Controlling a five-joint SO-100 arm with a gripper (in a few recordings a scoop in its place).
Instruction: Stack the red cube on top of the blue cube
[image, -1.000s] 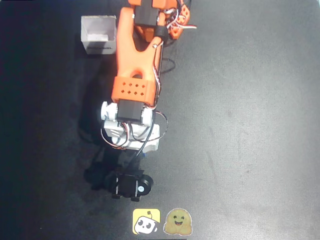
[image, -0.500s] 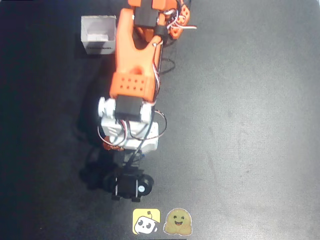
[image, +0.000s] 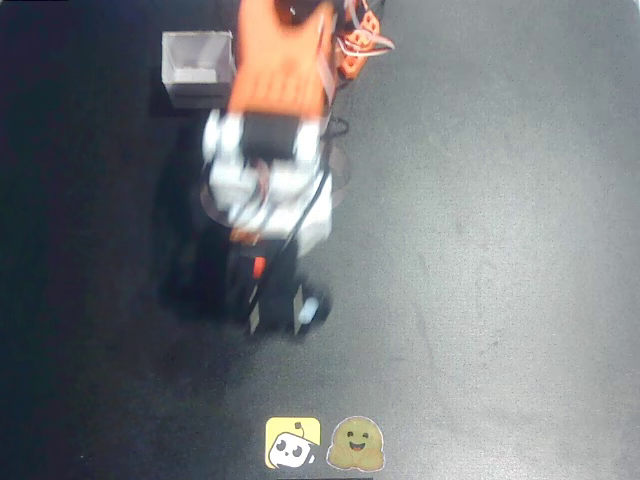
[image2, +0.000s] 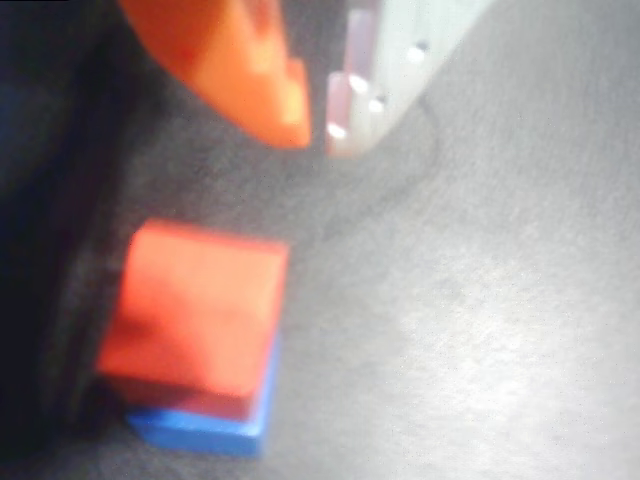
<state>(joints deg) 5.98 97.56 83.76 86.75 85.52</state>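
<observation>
In my wrist view the small matte red-orange cube (image2: 195, 310) sits on top of the small matte bright blue cube (image2: 215, 428), whose edge shows beneath it toward five o'clock; the red cube overhangs a little toward ten o'clock and is not squarely aligned, though the blur makes the offset hard to judge. Both rest on the dark grey tabletop (image2: 480, 300), low and left in that picture. An orange finger (image2: 235, 65) of the gripper (image2: 310, 110) and its pale counterpart hang at twelve o'clock, clear of the stack and holding nothing, but I cannot tell whether they are apart or together. From overhead, the orange and white arm (image: 270, 130) is motion-blurred, reaching from twelve o'clock toward the centre, with a white open box (image: 197, 68) at eleven o'clock and two stickers, a yellow one (image: 292, 443) and a tan smiling one (image: 357, 443), at six o'clock. I judge the placing step done and the task nearly complete; my next move calls for backing the arm clear without brushing the stack.
</observation>
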